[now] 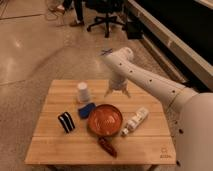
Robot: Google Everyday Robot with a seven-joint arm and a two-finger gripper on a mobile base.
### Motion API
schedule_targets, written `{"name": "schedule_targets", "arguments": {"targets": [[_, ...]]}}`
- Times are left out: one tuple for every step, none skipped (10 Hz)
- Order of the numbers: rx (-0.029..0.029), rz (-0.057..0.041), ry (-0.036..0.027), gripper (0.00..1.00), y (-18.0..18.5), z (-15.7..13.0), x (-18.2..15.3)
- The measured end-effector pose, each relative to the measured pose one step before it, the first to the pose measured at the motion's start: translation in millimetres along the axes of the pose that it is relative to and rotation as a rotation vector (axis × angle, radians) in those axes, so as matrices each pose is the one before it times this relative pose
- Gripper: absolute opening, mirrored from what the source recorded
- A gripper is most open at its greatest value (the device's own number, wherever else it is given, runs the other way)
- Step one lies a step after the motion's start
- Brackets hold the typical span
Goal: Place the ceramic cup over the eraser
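Observation:
The white ceramic cup (83,92) stands upside down on the wooden table (55,145), towards the back left. The eraser (66,122), a black block with white stripes, lies at the left, in front of the cup and apart from it. My gripper (117,92) hangs from the white arm over the back middle of the table, to the right of the cup and just behind the orange bowl (105,119). It holds nothing that I can see.
A blue lump (86,109) lies between the cup and the bowl. A white bottle (135,120) lies right of the bowl. A dark red object (106,146) lies in front of the bowl. An office chair stands on the floor behind.

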Motion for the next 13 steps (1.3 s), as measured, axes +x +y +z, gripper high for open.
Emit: {"name": "schedule_targets", "arguments": {"targets": [[0.00002, -0.00002, -0.00001, 0.8, 0.0, 0.02, 0.0], [0.00025, 0.00027, 0.00018, 0.8, -0.09, -0.11, 0.17], [0.00468, -0.00361, 0.00164, 0.8, -2.55, 0.53, 1.86], [0.01273, -0.01109, 0.0056, 0.8, -7.44, 0.38, 4.93], [0.01347, -0.01416, 0.00429, 0.8, -9.03, 0.81, 5.08], [0.02156, -0.02424, 0.00592, 0.8, -14.52, 0.41, 7.88], [0.01241, -0.01595, 0.00262, 0.8, -9.0, 0.41, 4.42], [0.01832, -0.0234, 0.00504, 0.8, -13.13, -0.69, 6.81], [0.02628, -0.0326, 0.00811, 0.8, -18.22, -2.69, 9.6], [0.02494, -0.03143, 0.00793, 0.8, -16.46, -2.61, 8.51], [0.01875, -0.02231, 0.00798, 0.8, -12.16, -2.45, 6.88], [0.01905, -0.02283, 0.00937, 0.8, -12.66, -1.53, 7.46], [0.02452, -0.03236, 0.01419, 0.8, -18.37, -0.34, 10.05]]}}
